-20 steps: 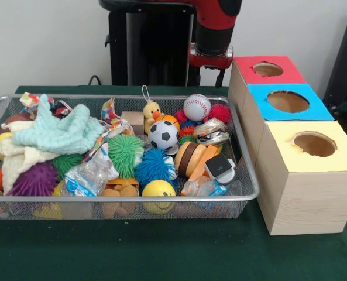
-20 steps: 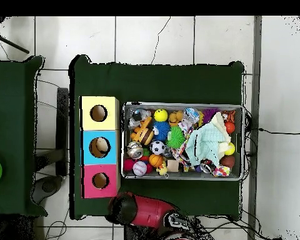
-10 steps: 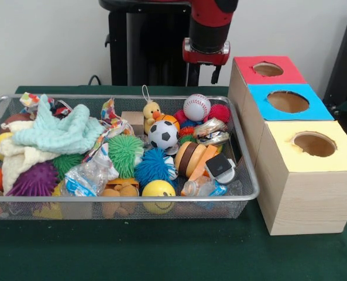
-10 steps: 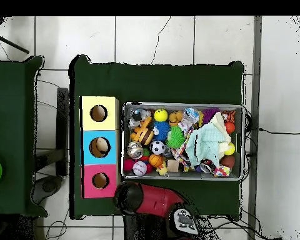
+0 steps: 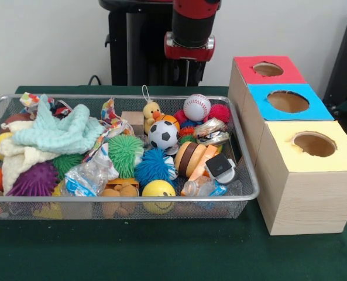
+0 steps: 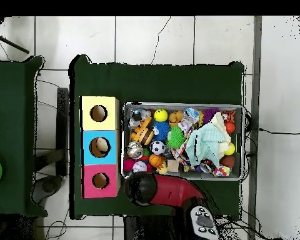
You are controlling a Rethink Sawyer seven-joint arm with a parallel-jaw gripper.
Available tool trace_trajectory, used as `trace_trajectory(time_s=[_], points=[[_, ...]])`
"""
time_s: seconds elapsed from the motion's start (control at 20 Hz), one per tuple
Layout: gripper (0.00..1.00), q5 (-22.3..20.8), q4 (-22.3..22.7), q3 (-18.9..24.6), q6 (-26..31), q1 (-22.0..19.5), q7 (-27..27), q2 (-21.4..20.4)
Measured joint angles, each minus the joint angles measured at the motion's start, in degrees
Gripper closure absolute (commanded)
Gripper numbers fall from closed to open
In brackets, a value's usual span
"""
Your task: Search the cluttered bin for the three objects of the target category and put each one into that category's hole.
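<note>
1. Gripper (image 5: 188,69) — hangs above the bin's (image 5: 44,200) far rim, at 1 o'clock; whether it is spread or closed cannot be told.
2. Baseball (image 5: 196,107) — likely target; at the bin's 2 o'clock, on top of the pile.
3. Handling, judged: light, firm, smooth, prone to roll. Grasp across its widest middle.

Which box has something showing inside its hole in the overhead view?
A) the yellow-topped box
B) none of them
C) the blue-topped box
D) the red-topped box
C: in the overhead view a pale object shows inside the hole of the blue-topped box, while the holes of the yellow-topped box and the red-topped box look dark and empty.
</note>
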Motion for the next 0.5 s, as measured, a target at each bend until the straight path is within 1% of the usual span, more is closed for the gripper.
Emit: trace_trajectory(time_s=[0.15,0.5], points=[[0.0,-1.39,-1.95,0.22,0.06,-1.54,0.0,0.1],[0.0,-4.32,-5.21,1.31,0.07,-3.75,0.01,0.67]])
